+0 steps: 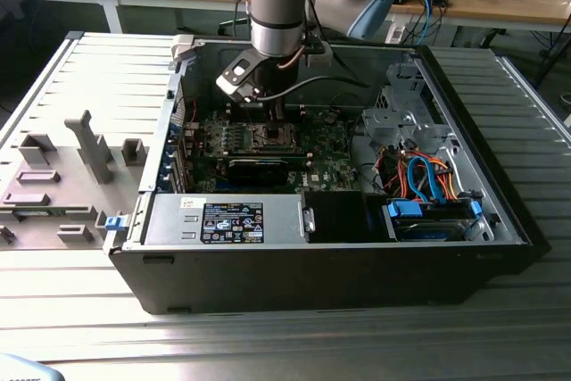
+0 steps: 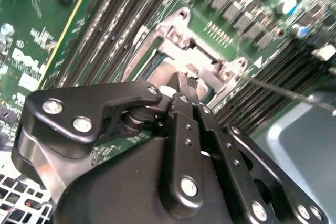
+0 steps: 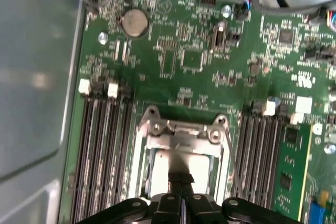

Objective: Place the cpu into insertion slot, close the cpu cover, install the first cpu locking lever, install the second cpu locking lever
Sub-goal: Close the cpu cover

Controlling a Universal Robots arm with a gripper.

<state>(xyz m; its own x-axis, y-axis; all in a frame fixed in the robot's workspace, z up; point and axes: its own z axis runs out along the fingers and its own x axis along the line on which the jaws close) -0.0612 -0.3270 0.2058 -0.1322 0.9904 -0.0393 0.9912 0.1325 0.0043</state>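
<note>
Two fingers [image 3: 176, 187] of the gripper [image 3: 181, 176] are pressed together, tips at the cpu [image 3: 157, 174], which lies flat in the insertion slot [image 1: 270, 138]. Around it the cpu cover [image 3: 181, 141] lies lowered, its long axis parallel to the memory slots [image 3: 102, 145], hinge end toward the coin battery [image 3: 134, 22].

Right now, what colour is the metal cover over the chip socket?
Silver-grey. The cover shows best in the first wrist view.
</note>
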